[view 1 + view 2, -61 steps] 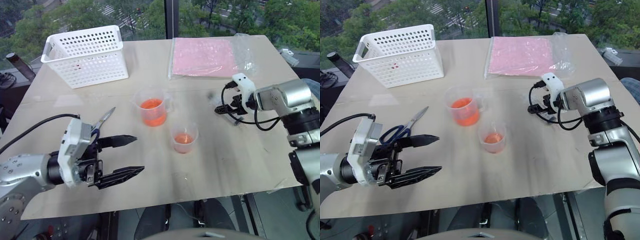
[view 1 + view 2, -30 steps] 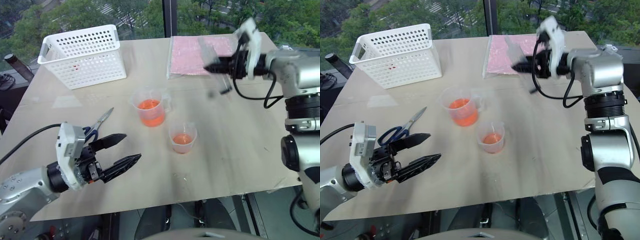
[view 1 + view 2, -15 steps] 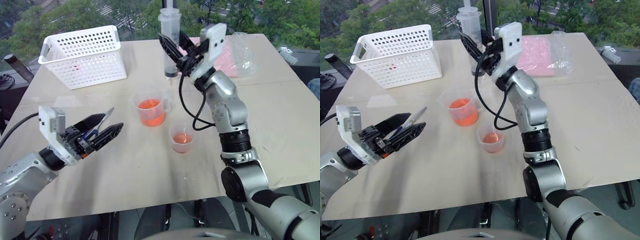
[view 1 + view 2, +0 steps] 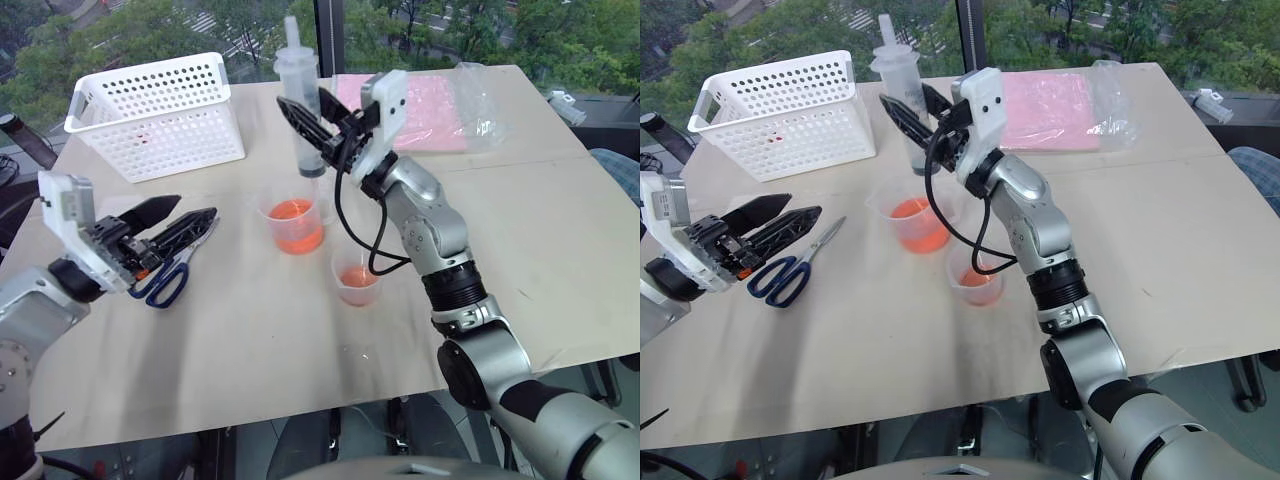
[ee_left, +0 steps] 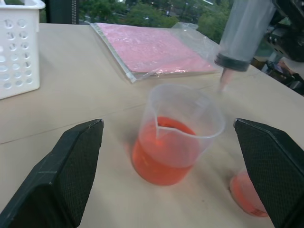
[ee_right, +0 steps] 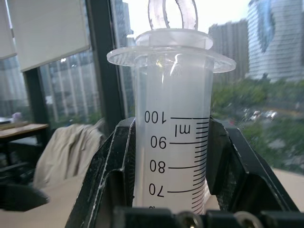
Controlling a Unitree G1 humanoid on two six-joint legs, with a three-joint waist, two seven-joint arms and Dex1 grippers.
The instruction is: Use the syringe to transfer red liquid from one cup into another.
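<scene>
My right gripper (image 4: 315,118) is shut on the barrel of the clear syringe (image 4: 300,105). The syringe stands upright with its plunger pushed in. Its tip points down just above the far rim of the larger handled cup (image 4: 297,222), which holds red liquid (image 5: 164,156). The small cup (image 4: 357,278) with a little red liquid stands just in front and to the right of it. My left gripper (image 4: 192,210) hangs open above the table to the left of the cups, and its fingers (image 5: 71,166) frame the larger cup in the left wrist view.
Blue-handled scissors (image 4: 175,270) lie below my left gripper. A white perforated basket (image 4: 155,110) stands at the back left. A pink sheet in a clear bag (image 4: 430,100) lies at the back right. The table's front edge is close.
My right gripper has carried the syringe left and higher, to over the larger cup. My left gripper has swung out to the left, away from the cups.
</scene>
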